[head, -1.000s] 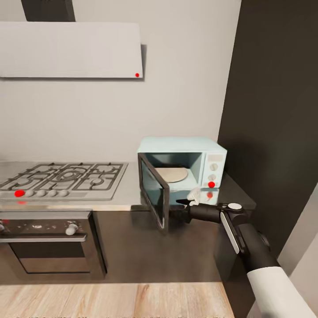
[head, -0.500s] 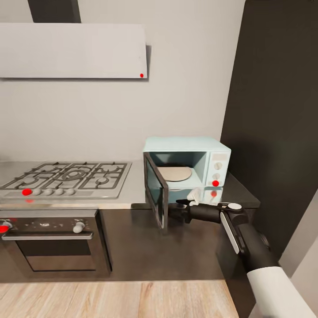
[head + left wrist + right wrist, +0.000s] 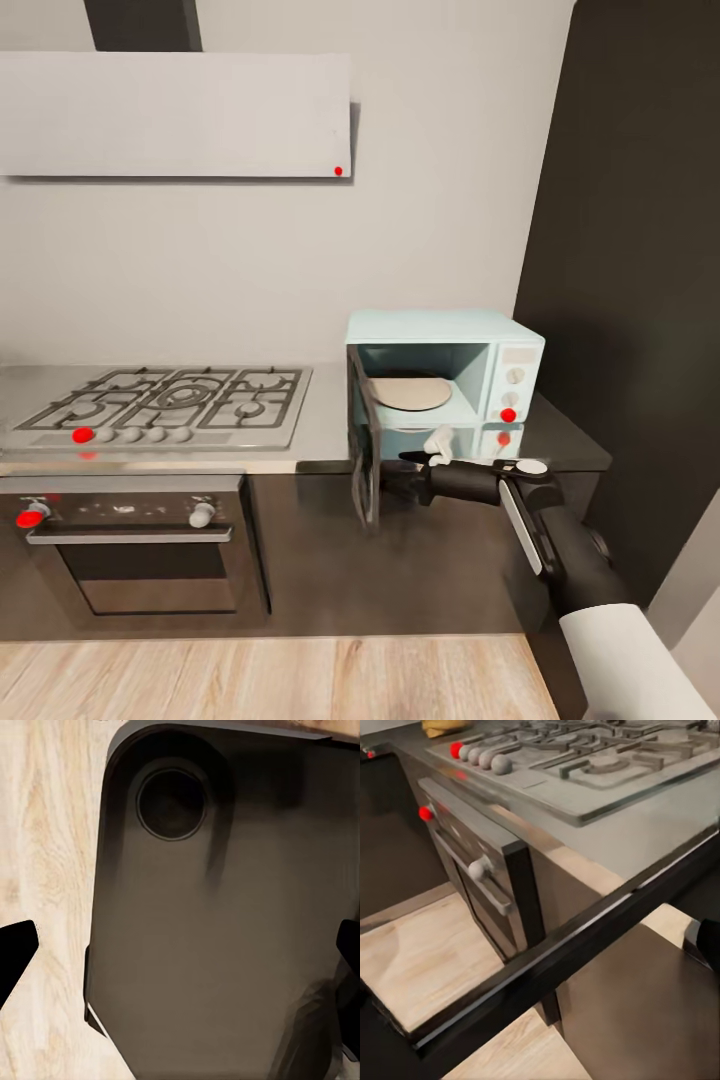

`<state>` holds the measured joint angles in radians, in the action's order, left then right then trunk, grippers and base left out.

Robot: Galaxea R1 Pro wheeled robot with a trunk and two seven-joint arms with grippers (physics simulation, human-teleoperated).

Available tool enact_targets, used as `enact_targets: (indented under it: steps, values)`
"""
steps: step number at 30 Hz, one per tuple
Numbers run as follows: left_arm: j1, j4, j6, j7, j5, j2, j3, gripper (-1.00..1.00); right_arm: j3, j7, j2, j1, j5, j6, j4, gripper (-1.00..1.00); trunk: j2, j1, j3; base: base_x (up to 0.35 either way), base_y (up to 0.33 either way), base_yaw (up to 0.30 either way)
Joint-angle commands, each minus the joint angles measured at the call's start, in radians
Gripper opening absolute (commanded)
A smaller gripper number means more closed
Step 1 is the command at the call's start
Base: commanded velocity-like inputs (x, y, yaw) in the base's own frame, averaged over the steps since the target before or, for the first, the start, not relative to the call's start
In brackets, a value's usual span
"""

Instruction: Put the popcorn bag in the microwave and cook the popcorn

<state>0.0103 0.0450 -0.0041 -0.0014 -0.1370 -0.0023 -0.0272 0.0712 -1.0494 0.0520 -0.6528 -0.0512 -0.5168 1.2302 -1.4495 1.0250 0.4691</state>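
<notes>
The pale mint-blue microwave [image 3: 445, 330] stands on the grey countertop [image 3: 322, 425] at its right end. Its dark glass door [image 3: 364, 465] is swung wide open, almost edge-on to me, and a round turntable plate [image 3: 410, 392] lies bare inside. My right gripper [image 3: 406, 476] is open right at the door's lower free edge. In the right wrist view the door's dark frame [image 3: 555, 952] runs across between the spread fingers [image 3: 709, 942]. A tan lump, likely the popcorn bag [image 3: 446, 726], sits on the counter beyond the hob, cut by the frame edge. My left gripper [image 3: 180, 949] is open, pointing down.
A gas hob [image 3: 170, 395] with grates lies left of the microwave, over a dark built-in oven [image 3: 140, 540]. A flat grey hood [image 3: 170, 115] hangs above, and a tall dark cabinet [image 3: 640, 250] stands at the right. Below the left gripper are the robot's dark base [image 3: 225, 930] and wood floor [image 3: 45, 870].
The whole picture has slid to the right, so the camera has moved. The microwave door has swung further open, with the right gripper staying at its edge.
</notes>
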Motion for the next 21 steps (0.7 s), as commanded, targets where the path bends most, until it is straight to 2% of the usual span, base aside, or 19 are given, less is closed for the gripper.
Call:
enact_targets:
  steps: [1, 11, 18, 21]
  values:
    - [0.000, 0.002, 0.000, 0.000, -0.007, 0.000, -0.002, 1.00, 0.000, -0.004, 0.000, -0.001, -0.004, -0.006, 0.002, 1.00, -0.001, 0.000, 0.001, 0.000, 0.141, 0.000]
    - [0.000, 0.002, 0.000, 0.000, -0.007, 0.000, -0.002, 1.00, -0.001, -0.004, 0.000, -0.001, -0.012, -0.006, 0.002, 1.00, -0.001, 0.000, 0.001, 0.000, 0.122, 0.000]
    - [0.000, 0.002, 0.000, 0.000, -0.007, 0.000, -0.002, 1.00, -0.001, -0.004, 0.000, -0.001, -0.006, -0.006, 0.002, 1.00, -0.001, 0.000, 0.001, 0.000, 0.018, 0.000]
    - [0.000, 0.002, 0.000, 0.000, -0.007, 0.000, -0.002, 1.00, -0.001, -0.004, 0.000, -0.001, -0.006, -0.006, 0.003, 1.00, -0.001, 0.000, 0.001, 0.000, 0.152, 0.000]
